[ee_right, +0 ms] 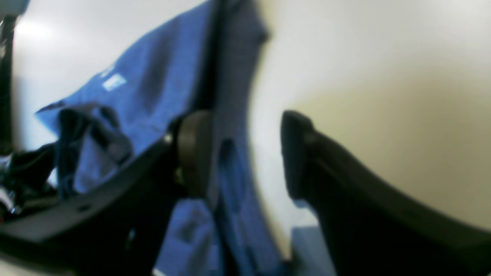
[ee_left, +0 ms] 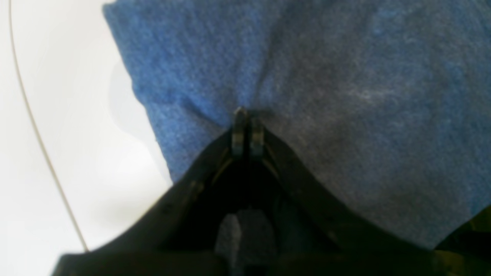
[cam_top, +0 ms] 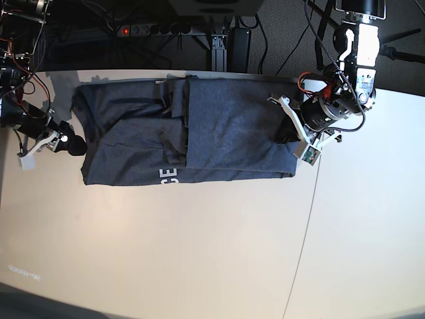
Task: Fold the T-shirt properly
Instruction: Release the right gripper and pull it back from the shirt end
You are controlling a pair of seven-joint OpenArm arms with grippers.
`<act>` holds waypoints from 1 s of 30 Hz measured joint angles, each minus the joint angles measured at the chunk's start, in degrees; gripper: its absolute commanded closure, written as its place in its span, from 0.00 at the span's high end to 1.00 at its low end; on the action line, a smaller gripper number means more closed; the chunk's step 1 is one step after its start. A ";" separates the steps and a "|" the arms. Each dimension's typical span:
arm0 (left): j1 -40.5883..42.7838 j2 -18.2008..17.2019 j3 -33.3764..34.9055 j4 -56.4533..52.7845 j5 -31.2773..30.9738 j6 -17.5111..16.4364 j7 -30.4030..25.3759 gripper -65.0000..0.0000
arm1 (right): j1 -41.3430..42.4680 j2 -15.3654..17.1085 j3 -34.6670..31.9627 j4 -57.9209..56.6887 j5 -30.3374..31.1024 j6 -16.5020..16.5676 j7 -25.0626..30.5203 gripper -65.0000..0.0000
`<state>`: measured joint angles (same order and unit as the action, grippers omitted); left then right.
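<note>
One T-shirt (cam_top: 226, 129) lay flat across the far part of the white tabletop (cam_top: 199, 252), between two hands. At its left edge the right hand (cam_top: 73, 145) stood spread, one finger (ee_right: 193, 153) touching cloth. At its right edge the left hand (ee_left: 245, 115) was pressed together, pinching the fabric. White letters (cam_top: 169, 176) showed once, at the near hem.

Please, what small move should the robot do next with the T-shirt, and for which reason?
Probably the right tool should move in and grip the T-shirt. Its jaws stand apart and cloth lies only against one finger, so that end looks not yet gripped. The left tool is shut on a pinch of fabric at the other end, so it can carry on the fold afterwards.
</note>
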<state>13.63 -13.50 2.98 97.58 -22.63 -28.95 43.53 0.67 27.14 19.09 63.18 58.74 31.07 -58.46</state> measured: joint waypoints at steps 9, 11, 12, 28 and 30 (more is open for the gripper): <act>-0.02 0.00 0.00 0.00 -0.22 0.00 0.59 0.00 | 0.66 -1.27 -10.19 0.52 0.42 0.72 1.84 0.48; -0.02 0.00 0.00 0.00 -0.22 0.00 0.81 0.00 | 0.66 -1.25 -10.19 0.52 0.31 0.74 2.03 0.36; -0.04 -0.02 0.00 0.00 -0.33 0.00 0.83 0.00 | 0.66 -1.25 -10.23 0.52 -0.94 0.74 2.16 0.27; -2.56 -4.81 -2.71 2.64 -3.74 -0.55 7.08 0.00 | 2.25 -0.22 -10.82 0.76 -15.54 2.47 13.64 0.00; -2.32 -5.73 -4.02 2.64 -4.07 -0.68 7.50 0.00 | 3.63 0.83 -10.99 0.59 -16.83 2.45 13.20 0.00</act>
<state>11.31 -19.22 -1.04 100.22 -26.70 -29.63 51.03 4.29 27.97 8.10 63.77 41.91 33.52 -45.25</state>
